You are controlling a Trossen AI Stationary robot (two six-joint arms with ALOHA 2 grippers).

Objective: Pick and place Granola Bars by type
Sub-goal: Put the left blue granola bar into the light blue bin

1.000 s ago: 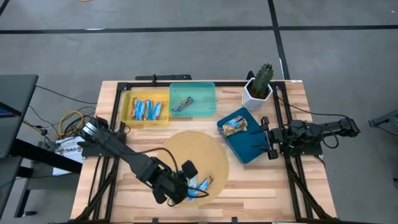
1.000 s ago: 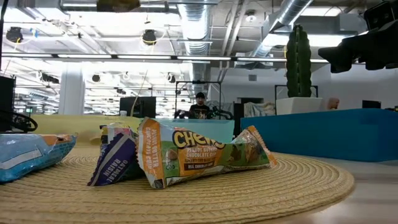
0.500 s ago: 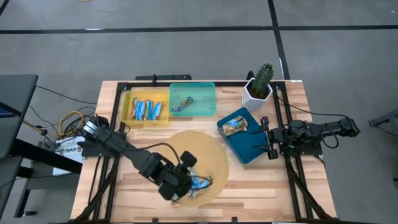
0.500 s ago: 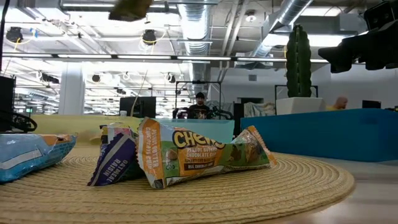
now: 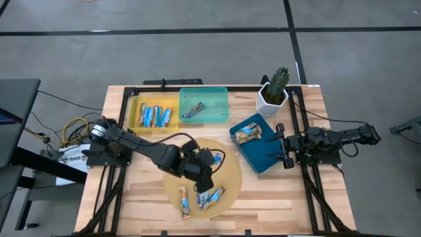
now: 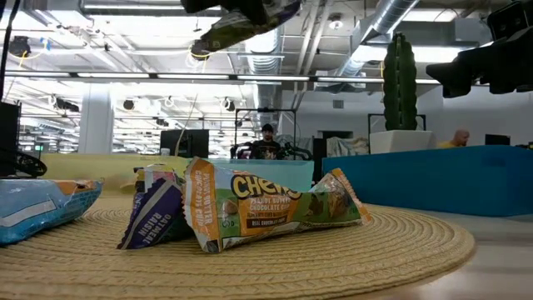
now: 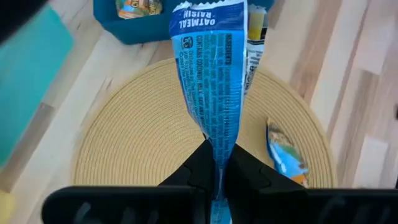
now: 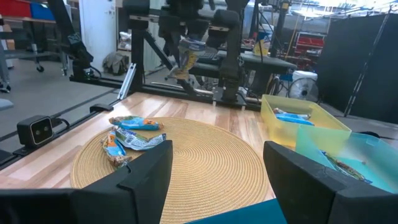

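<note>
My left gripper [image 5: 206, 163] hangs over the round woven mat [image 5: 227, 158], shut on a blue granola bar [image 7: 214, 74], which also shows at the top of the low view [image 6: 241, 23]. Three more bars [image 5: 209, 196] lie flat on the mat's near part; they are a blue one, a purple-blue one and a tan Chewy one [image 6: 266, 208]. Several blue bars fill the yellow tray [image 5: 154, 116]. One bar lies in the teal tray [image 5: 193, 110] and another in the dark blue tray [image 5: 248, 133]. My right gripper [image 8: 217, 180] waits open beside the dark blue tray. My left gripper pinches the blue bar by one end of its wrapper [image 7: 217, 163] between its two fingers. The bar runs on ahead of the fingertips, along the fingers. It is lifted clear above the mat, with its free end [image 7: 208, 15] toward the dark blue tray.
A potted cactus [image 5: 274, 91] stands at the table's far right, behind the dark blue tray [image 5: 263, 158]. The yellow and teal trays sit side by side along the far edge. Black rails frame the table on the left and right. A person shows in the room beyond the table [image 6: 267, 142].
My left gripper has moved level from over the mat's near edge and swung toward the table's far side and the mat's middle, turning about as it went. The blue bar has moved across with it, already held clear of the mat. The other bars stay where they were.
</note>
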